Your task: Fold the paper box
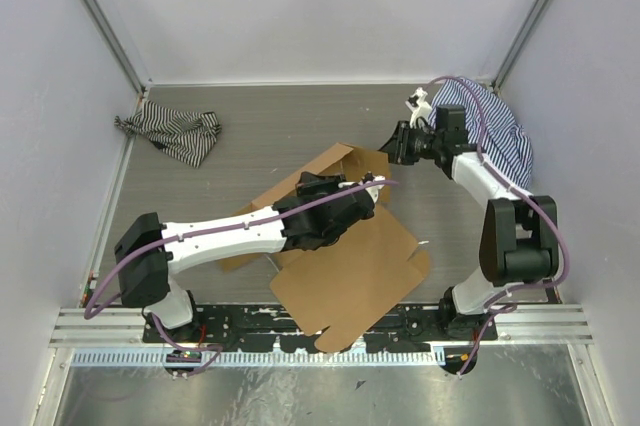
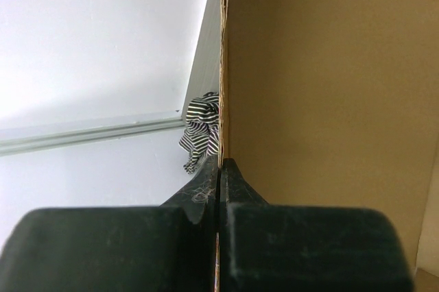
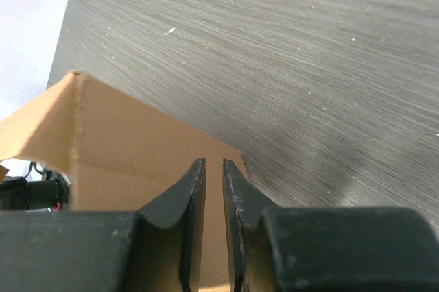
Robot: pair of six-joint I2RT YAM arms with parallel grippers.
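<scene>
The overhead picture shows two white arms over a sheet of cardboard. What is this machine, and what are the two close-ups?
It is a robot: two jointed arms, the left arm and the right arm, bolted at the near edge of a table. The overhead picture comes from a fixed camera above and behind them. Each close-up comes from a small camera on one wrist, looking along that arm's own two fingers. On the table lie the paper box, a brown cardboard sheet partly folded, and two striped cloths, one far left, one far right. The left fingers are shut on an edge of the cardboard. The right fingers stand slightly apart at a raised flap; whether they grip it is unclear.
</scene>
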